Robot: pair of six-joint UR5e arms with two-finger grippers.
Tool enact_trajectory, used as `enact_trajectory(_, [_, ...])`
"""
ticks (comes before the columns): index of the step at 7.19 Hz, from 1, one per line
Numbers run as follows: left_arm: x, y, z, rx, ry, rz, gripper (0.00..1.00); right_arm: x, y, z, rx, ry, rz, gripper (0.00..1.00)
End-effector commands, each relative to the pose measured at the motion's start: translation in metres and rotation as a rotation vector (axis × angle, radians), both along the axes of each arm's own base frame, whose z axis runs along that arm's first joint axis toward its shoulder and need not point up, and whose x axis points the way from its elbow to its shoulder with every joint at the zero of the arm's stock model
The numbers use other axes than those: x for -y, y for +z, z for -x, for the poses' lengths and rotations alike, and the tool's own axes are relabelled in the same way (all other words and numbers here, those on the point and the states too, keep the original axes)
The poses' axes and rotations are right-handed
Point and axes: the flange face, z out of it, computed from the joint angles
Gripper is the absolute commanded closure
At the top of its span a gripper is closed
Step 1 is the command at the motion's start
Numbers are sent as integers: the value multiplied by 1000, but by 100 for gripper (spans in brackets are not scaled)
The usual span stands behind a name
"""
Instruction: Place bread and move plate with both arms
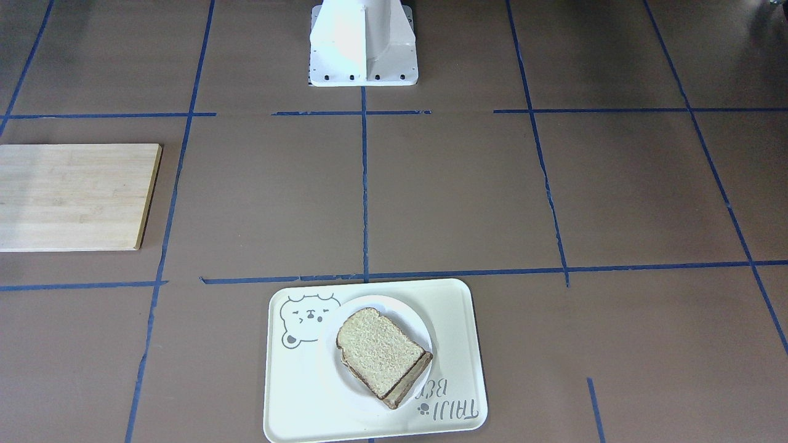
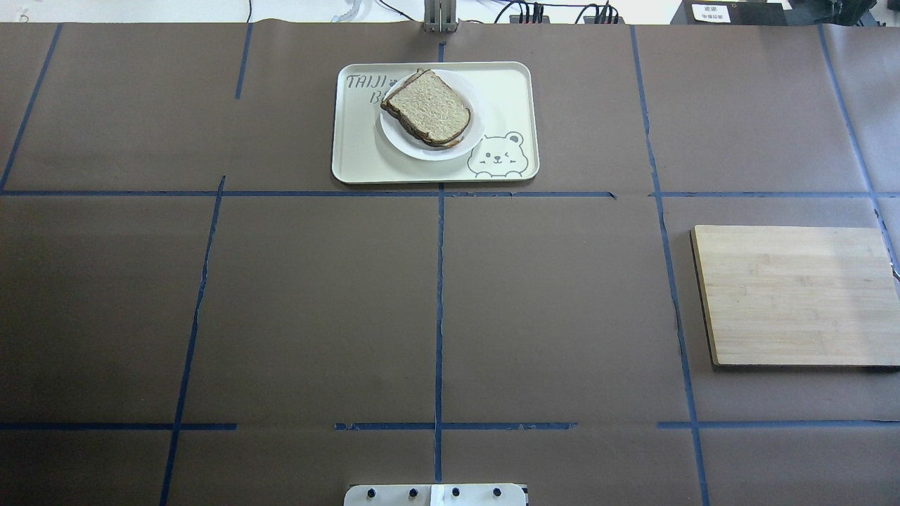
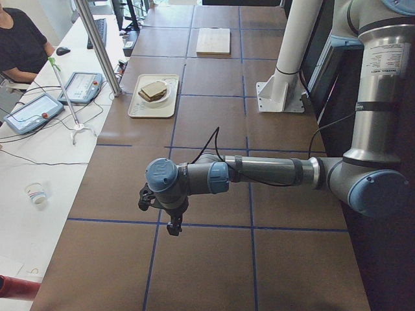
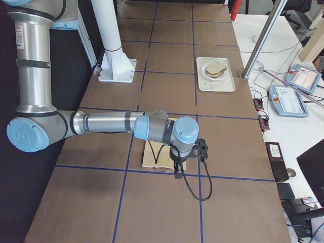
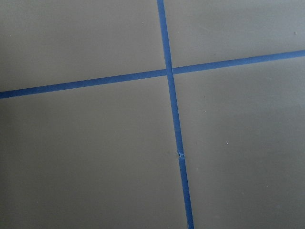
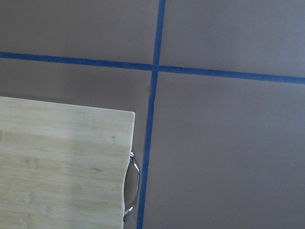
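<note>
The bread (image 1: 381, 354) lies on top of another slice on the white plate (image 1: 407, 312), which stands on the cream bear tray (image 1: 308, 394) at the table's operator side. It shows the same way in the overhead view: bread (image 2: 429, 105), plate (image 2: 422, 150). No arm is in either of these views. My left gripper (image 3: 174, 227) shows only in the exterior left view, hanging over bare table far from the tray; I cannot tell whether it is open or shut. My right gripper (image 4: 178, 172) shows only in the exterior right view, over the wooden board's edge; I cannot tell its state either.
A bamboo cutting board (image 2: 794, 295) lies on my right side with nothing on it; its corner and metal handle show in the right wrist view (image 6: 62, 167). Blue tape lines grid the brown table. The robot's white base (image 1: 363, 43) stands at the near edge.
</note>
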Motion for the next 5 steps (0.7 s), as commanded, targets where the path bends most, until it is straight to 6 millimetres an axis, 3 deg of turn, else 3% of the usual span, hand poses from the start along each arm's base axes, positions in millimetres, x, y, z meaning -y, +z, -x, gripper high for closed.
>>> enact_trajectory(1, [-10,7,0,1,2,5,0,-19,15,-1,-7,8,34,1])
enact_trajectory(5, [-13,8,-1,-2,-1,1,0,-17,11,0,-15,94,35,1])
